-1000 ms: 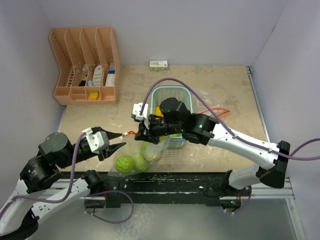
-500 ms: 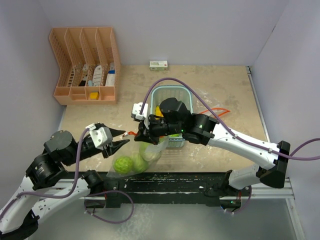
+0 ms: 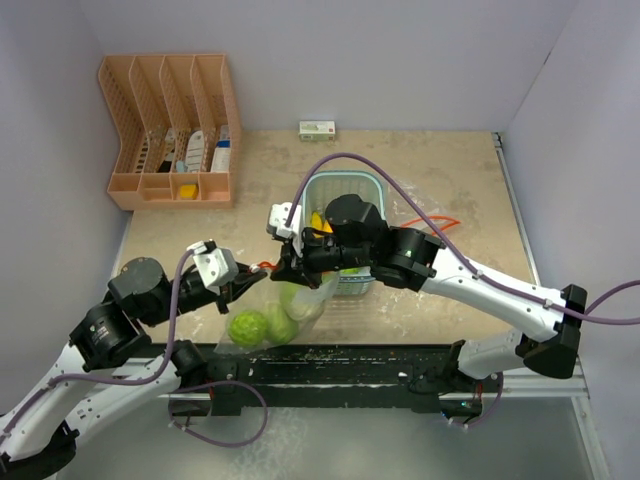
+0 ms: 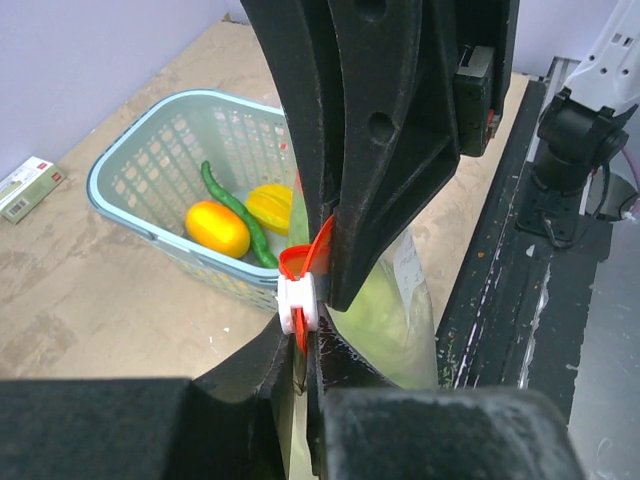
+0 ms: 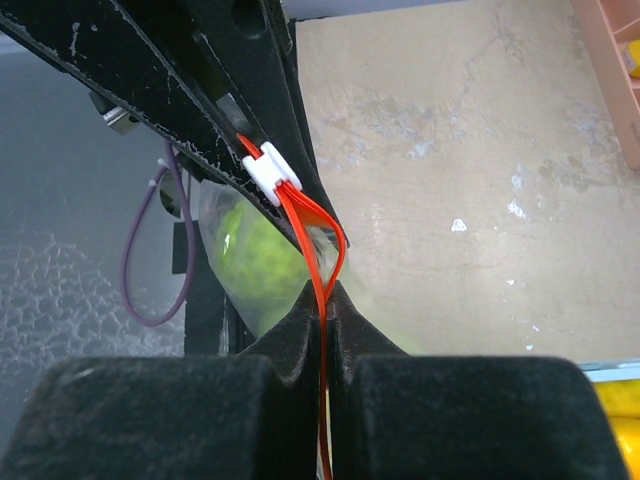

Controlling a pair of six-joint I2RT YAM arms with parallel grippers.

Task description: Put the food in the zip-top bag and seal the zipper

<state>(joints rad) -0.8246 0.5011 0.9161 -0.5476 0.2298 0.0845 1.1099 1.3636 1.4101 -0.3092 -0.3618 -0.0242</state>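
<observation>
The clear zip-top bag (image 3: 305, 300) hangs between my two grippers near the table's front edge, with three green cabbages (image 3: 250, 327) inside. My left gripper (image 4: 298, 345) is shut on the bag's orange zipper edge just under the white slider (image 4: 297, 305). My right gripper (image 5: 327, 295) is shut on the same orange zipper strip (image 5: 312, 240), a little past the slider (image 5: 270, 170). An orange fruit (image 4: 217, 228), a yellow fruit (image 4: 270, 205) and a thin green chili (image 4: 235, 212) lie in the pale-blue basket (image 4: 92, 188).
The basket (image 3: 343, 178) stands mid-table behind the right arm. A peach desk organizer (image 3: 170, 130) sits at the back left. A small white-and-green box (image 3: 317, 129) lies by the back wall. A black rail (image 3: 330, 365) runs along the near edge.
My left gripper has moved right to the bag's top and closed on the zipper edge by the slider. The right gripper has kept its grip in place.
</observation>
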